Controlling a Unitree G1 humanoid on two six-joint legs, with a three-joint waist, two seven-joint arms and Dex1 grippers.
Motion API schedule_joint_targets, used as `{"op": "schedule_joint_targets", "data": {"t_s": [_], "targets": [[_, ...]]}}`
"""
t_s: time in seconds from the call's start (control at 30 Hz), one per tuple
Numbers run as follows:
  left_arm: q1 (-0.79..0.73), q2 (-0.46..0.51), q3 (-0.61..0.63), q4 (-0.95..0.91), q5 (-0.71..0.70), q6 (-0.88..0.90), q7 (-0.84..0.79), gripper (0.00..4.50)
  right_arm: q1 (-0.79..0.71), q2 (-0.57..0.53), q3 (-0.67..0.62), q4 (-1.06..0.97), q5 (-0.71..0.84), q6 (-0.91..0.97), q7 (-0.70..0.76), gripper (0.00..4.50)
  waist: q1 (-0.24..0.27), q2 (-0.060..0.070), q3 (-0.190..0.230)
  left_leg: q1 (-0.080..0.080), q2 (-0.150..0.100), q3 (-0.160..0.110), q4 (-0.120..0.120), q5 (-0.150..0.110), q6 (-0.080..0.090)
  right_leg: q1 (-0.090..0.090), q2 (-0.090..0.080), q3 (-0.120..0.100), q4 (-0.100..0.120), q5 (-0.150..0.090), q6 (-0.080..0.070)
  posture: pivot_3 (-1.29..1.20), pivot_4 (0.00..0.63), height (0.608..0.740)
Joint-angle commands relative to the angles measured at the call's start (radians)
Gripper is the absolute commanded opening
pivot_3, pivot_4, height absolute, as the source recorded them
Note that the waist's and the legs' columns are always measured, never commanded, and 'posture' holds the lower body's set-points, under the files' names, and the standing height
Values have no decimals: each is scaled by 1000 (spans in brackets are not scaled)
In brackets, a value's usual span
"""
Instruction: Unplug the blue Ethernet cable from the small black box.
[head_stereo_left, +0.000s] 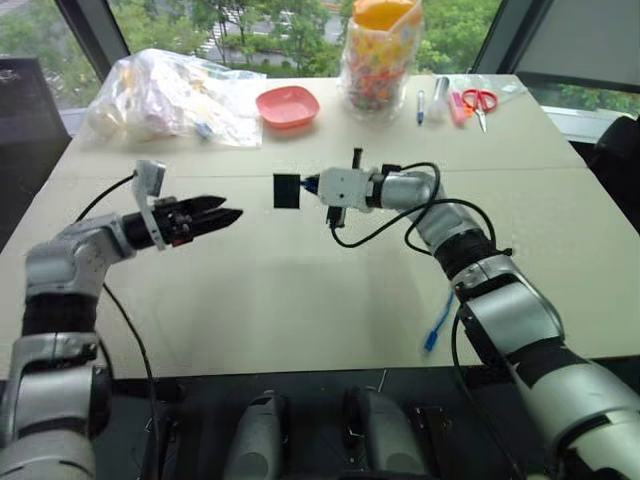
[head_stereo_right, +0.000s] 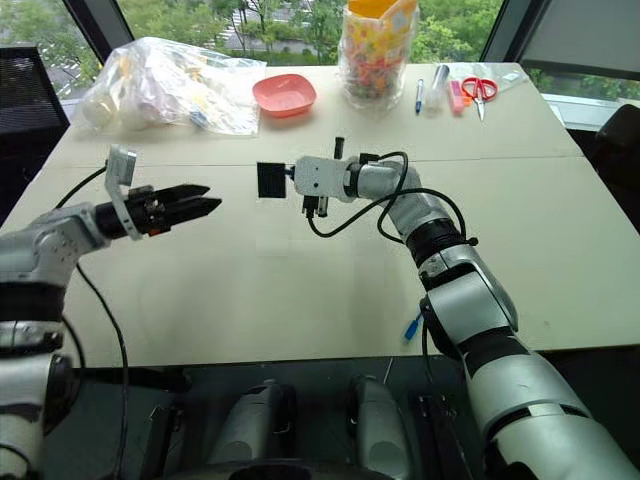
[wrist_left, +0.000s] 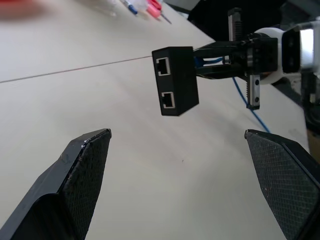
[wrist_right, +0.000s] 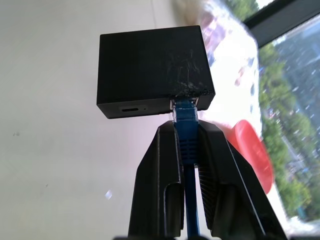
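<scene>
The small black box (head_stereo_left: 286, 190) hangs in the air above the middle of the table, held up only by the blue Ethernet cable (wrist_right: 186, 125) plugged into its side. My right gripper (head_stereo_left: 312, 186) is shut on the cable's plug right at the box (wrist_right: 152, 67). The cord runs back under the right arm, and its free end (head_stereo_left: 437, 325) lies on the table near the front edge. My left gripper (head_stereo_left: 232, 212) hovers open to the left of the box, pointing at it. The left wrist view shows the box's (wrist_left: 175, 80) two empty ports facing that gripper.
At the back of the table lie a clear plastic bag (head_stereo_left: 170, 95), a pink bowl (head_stereo_left: 287, 105), a jar of coloured sweets (head_stereo_left: 380, 55), pens (head_stereo_left: 440, 95) and red scissors (head_stereo_left: 480, 100). The bare tabletop (head_stereo_left: 300, 300) stretches below both grippers.
</scene>
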Motion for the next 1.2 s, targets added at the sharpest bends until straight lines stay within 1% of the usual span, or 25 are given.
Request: {"op": "schedule_joint_targets", "data": {"t_s": [0.03,0.13,0.27,0.37,0.47,0.57,0.6,0.63,0.7,0.77,0.8,0.87,0.9,0.93,0.97,1.1,1.17,1.2], "targets": [[-140,-32,-10,226,67,-87,-88,4500,22,-21,-27,-153,4,36,-19,68,-12,0,0,0,0,1,0,0,0,0,0,0,0,0,0,0,150,740],[-245,-77,-6,368,100,-124,-136,4500,39,-25,-36,-221,6,79,-36,68,-19,0,0,1,0,2,0,0,1,0,0,0,0,0,1,0,150,740],[-328,-134,-17,473,155,-172,-189,4500,56,-33,-40,-273,0,127,-58,68,-18,0,0,1,0,1,0,0,1,0,0,0,1,-1,1,0,150,740],[-358,-156,-4,512,172,-170,-236,3649,75,-44,-39,-310,-1,157,-63,0,-12,-1,0,1,0,1,1,0,1,0,0,0,1,0,1,0,150,740],[-369,-165,12,527,181,-174,-250,2407,91,-49,-38,-345,3,181,-62,0,-11,-1,0,1,0,1,1,0,1,0,0,1,1,0,1,0,150,740],[-372,-166,27,532,181,-166,-264,1015,105,-55,-35,-376,5,203,-56,0,-11,-1,0,0,0,0,1,-1,1,0,0,0,1,0,1,0,150,740],[-370,-165,29,530,183,-163,-271,636,109,-56,-33,-383,4,208,-55,0,-10,-1,0,0,0,0,1,0,1,0,0,0,1,0,1,0,150,740],[-368,-164,30,528,185,-161,-276,489,111,-57,-32,-387,5,212,-54,0,-10,-1,0,0,0,0,1,0,1,0,0,0,1,0,1,0,150,740],[-361,-164,32,522,196,-171,-269,490,116,-56,-31,-392,14,223,-46,0,-10,-1,0,0,0,0,1,0,1,0,0,0,1,0,1,0,150,740],[-353,-166,38,518,202,-175,-257,490,130,-58,-35,-406,36,244,-21,986,-10,-1,0,0,0,0,1,0,1,0,0,0,1,0,1,0,150,740],[-350,-167,43,518,202,-174,-254,490,139,-63,-38,-416,40,257,-14,1358,-10,-1,0,0,0,0,1,-1,1,0,0,0,1,0,1,0,150,740],[-341,-168,53,513,201,-173,-245,490,183,-87,-58,-472,44,327,-4,2418,-9,-1,0,0,0,0,1,0,1,0,0,0,1,0,1,0,150,740],[-334,-167,63,508,194,-170,-239,490,232,-96,-89,-536,61,406,-5,2863,-5,-1,0,0,0,0,1,-1,1,0,0,0,1,0,1,0,150,740],[-327,-168,76,504,185,-166,-232,490,287,-87,-132,-615,117,503,-4,3331,-2,-1,0,0,0,-1,1,-1,1,0,-1,0,1,0,1,0,150,740],[-321,-170,90,500,174,-161,-224,490,341,-50,-189,-708,201,617,-21,3802,0,-1,0,0,0,-1,1,-1,1,0,-1,0,1,-1,1,0,150,740],[-292,-191,123,437,141,-80,-246,490,464,182,-426,-1037,644,1081,-159,3802,-7,-1,0,0,1,-3,1,-1,2,0,-1,0,1,2,-3,0,150,740],[-270,-207,139,386,111,-23,-246,490,518,278,-495,-1151,885,1262,-209,3802,-6,-2,0,0,2,-4,1,-1,1,0,-1,0,3,2,-3,0,150,740],[-261,-213,148,362,96,1,-238,490,536,312,-515,-1184,969,1324,-234,3802,-6,-2,0,1,3,-5,2,-1,1,0,0,0,3,2,-4,0,150,740]]}}
